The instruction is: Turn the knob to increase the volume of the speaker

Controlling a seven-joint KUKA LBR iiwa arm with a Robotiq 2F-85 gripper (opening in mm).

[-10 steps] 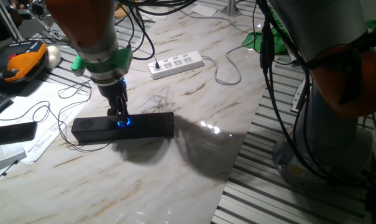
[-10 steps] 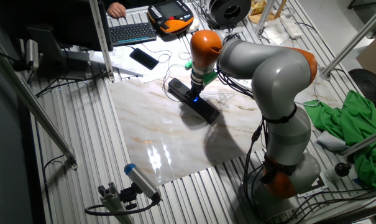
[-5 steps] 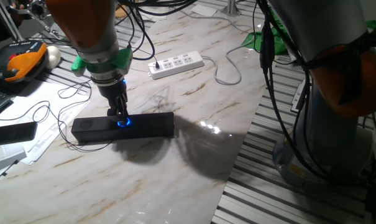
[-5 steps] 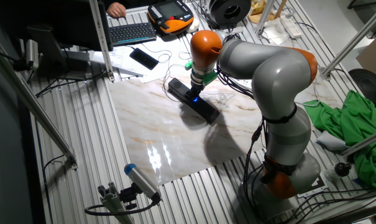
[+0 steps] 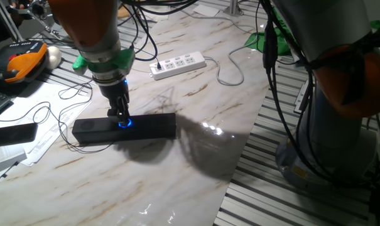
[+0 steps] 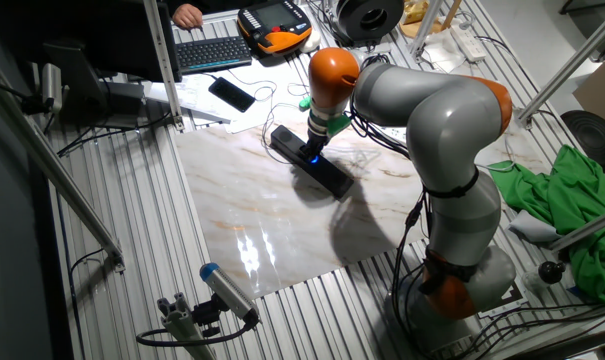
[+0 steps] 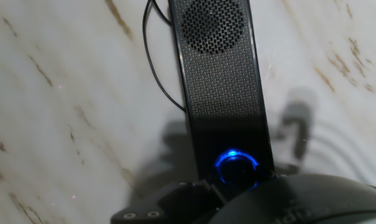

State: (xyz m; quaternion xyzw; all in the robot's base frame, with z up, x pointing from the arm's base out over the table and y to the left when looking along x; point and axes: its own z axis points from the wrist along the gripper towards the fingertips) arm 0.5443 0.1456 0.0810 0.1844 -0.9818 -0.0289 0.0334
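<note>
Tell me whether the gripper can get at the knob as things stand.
Probably yes: the gripper is right down at the blue-lit knob on the speaker, with nothing between them. Whether its fingers actually clasp the knob cannot be told.

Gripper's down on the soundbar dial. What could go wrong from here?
1. The speaker lies loose on the marble table; twisting the knob could spin the whole bar instead.
2. Its thin cable runs beside the bar and may drag.
3. The gripper hides its fingers' contact, so slip is hard to rule out.

A black speaker [image 7: 222, 93] lies on the marble table [image 7: 63, 112]. Its blue-lit knob [image 7: 237, 167] glows near the gripper's dark body.
</note>
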